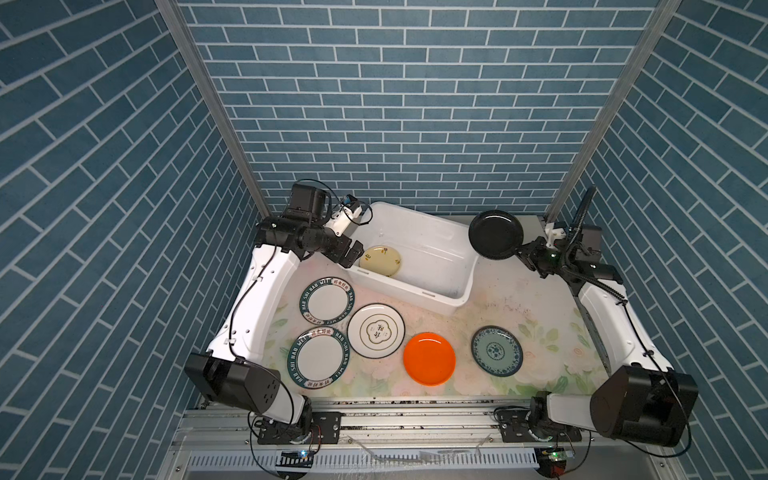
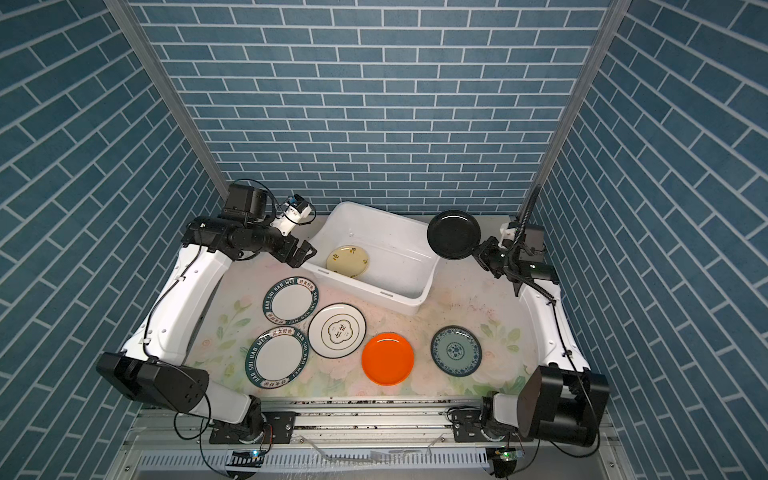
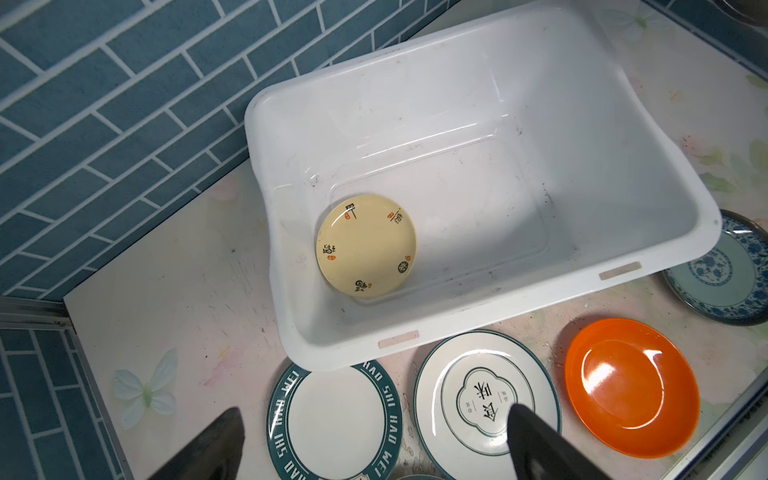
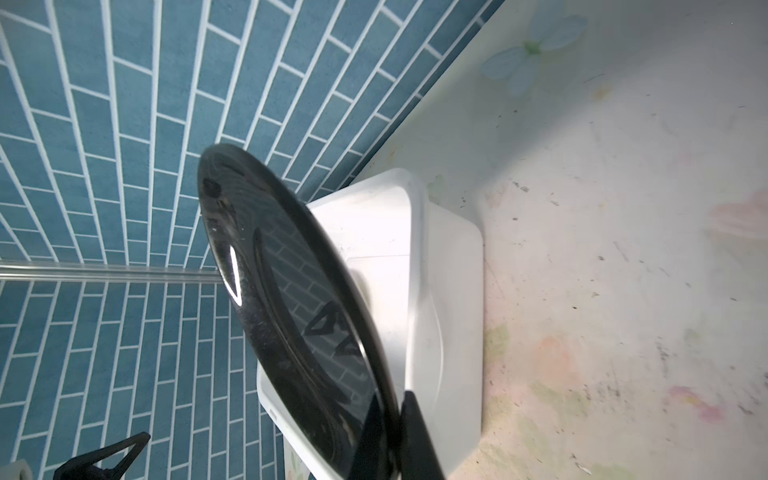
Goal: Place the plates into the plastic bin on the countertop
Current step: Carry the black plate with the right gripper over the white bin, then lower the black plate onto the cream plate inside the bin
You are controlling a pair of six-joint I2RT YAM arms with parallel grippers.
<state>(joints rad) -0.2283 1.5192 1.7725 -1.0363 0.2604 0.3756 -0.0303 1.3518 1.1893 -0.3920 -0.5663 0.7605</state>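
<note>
- Black plate [image 1: 495, 235] is in the air, tilted, its rim pinched in the closed jaws of the right gripper [image 1: 521, 249]. It hangs at the 2 o'clock corner of the bin [image 1: 415, 224].
- The white bin sits skewed at 12 o'clock on the countertop [image 1: 519, 307].
- Cream plate [image 1: 380, 261] lies flat on the bin floor, at its 9 o'clock end.
- Left gripper [image 1: 352, 254] hovers at the bin's 9 o'clock rim, jaws spread wide, nothing between them.
- Flat on the countertop, toward 6 o'clock from the bin:
  - lettered plate [image 1: 328, 301], just beside the bin's near wall
  - second lettered plate [image 1: 319, 357], at 6 o'clock of the first, close beside it
  - motif plate [image 1: 376, 330], at 3 o'clock of both
  - orange plate [image 1: 429, 359], just beside the motif plate at its 4 o'clock
  - blue plate [image 1: 496, 350], apart, at 3 o'clock of the orange
</note>
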